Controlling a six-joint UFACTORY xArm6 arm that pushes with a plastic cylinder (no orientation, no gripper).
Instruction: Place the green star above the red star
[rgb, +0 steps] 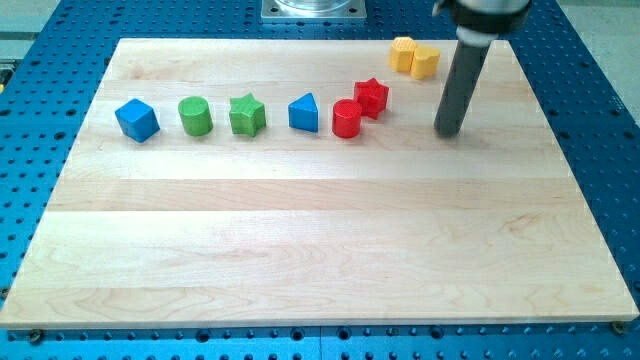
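Blue cube (137, 120) sits furthest to the view's left on the wooden counter (300, 250). Next in the row: green cylinder (195, 116), then green star (247, 114), all apart from each other w/ small gaps. Right of that, blue triangle (304, 113), then red cylinder (346, 119) touching or nearly touching red star (371, 97), which lies up and to the right of it. Further right, near the view's top, two yellow blocks (415, 57) side by side, touching; exact shapes hard to tell.

My tip (450, 132) is right of everything in the row, well apart from the green star. As end effector it's just a plain rod, no jaws, nothing held, not touching any block.

Key relation: green star lies far to the view's left of the tip, w/ blue triangle, red cylinder and red star in between. Target spot above the red star is toward the view's top, near the yellow pair. Judgement: tip prob needs to get round to the star's left or lower-left side, then push it rightward and upward, passing above the triangle. Risk: clipping the triangle or yellow blocks en route.
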